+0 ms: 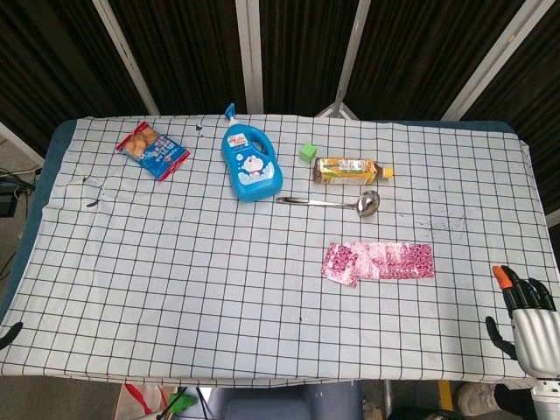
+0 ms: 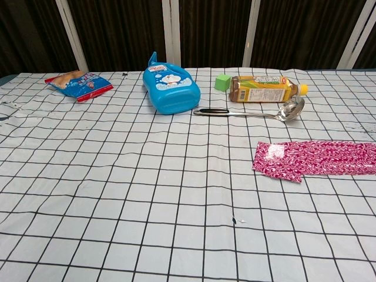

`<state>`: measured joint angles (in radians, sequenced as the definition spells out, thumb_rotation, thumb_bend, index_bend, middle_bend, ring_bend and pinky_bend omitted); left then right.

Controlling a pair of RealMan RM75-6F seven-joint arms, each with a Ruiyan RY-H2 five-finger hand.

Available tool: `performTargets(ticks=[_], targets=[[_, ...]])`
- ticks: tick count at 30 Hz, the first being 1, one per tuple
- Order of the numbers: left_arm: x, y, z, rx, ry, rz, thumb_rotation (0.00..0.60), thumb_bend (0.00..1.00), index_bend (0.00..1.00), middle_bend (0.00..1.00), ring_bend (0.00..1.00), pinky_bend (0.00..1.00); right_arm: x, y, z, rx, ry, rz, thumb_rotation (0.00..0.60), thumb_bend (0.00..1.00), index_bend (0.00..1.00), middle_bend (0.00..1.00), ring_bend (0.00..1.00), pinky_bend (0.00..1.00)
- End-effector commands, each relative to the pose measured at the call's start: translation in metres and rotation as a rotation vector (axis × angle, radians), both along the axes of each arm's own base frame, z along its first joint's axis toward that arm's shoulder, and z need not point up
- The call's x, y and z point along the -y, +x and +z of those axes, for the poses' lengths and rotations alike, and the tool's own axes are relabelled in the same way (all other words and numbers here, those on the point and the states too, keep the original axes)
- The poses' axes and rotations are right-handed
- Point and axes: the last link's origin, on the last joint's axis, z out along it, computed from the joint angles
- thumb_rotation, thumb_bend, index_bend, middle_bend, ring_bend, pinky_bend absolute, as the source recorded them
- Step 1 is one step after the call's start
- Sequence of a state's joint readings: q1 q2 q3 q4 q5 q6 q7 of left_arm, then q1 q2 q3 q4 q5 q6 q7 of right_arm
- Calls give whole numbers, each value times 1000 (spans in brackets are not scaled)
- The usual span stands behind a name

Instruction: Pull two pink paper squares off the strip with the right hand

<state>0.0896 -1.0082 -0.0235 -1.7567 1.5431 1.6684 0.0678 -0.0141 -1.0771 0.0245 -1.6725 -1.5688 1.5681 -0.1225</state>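
Observation:
The pink patterned paper strip [image 1: 385, 261] lies flat on the checked cloth, right of centre; its left end square sits slightly askew. In the chest view the pink strip [image 2: 320, 158] runs off toward the right edge. My right hand [image 1: 525, 315] hovers off the table's near right corner, well to the right of the strip and nearer to me, fingers apart and holding nothing. It does not show in the chest view. Only a dark tip of what may be my left hand [image 1: 9, 334] pokes in at the left edge.
Behind the strip lie a metal ladle [image 1: 337, 202], a tea bottle on its side [image 1: 352, 170] and a small green cube [image 1: 307, 152]. A blue detergent bottle [image 1: 249, 166] lies at centre back, a snack bag [image 1: 151, 150] at back left.

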Motion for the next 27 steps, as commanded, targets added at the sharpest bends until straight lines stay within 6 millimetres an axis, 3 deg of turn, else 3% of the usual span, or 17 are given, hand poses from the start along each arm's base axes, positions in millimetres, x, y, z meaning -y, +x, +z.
performTargets(ticks=[1,16,27], targets=[[0,0,0,-1,-5,-6,600,275,141,0,0,84,0,0,0,1,0,-2,600,425,17,118,187,137],[0,1,-1,-4,-3,-13,600,275,142,0,0,84,0,-1,0,10,8,-2,600,424,18,118,191,137],[3,5,-8,-16,-22,-24,600,275,141,0,0,84,5,7,-12,6,55,35,600,425,18,131,276,137]])
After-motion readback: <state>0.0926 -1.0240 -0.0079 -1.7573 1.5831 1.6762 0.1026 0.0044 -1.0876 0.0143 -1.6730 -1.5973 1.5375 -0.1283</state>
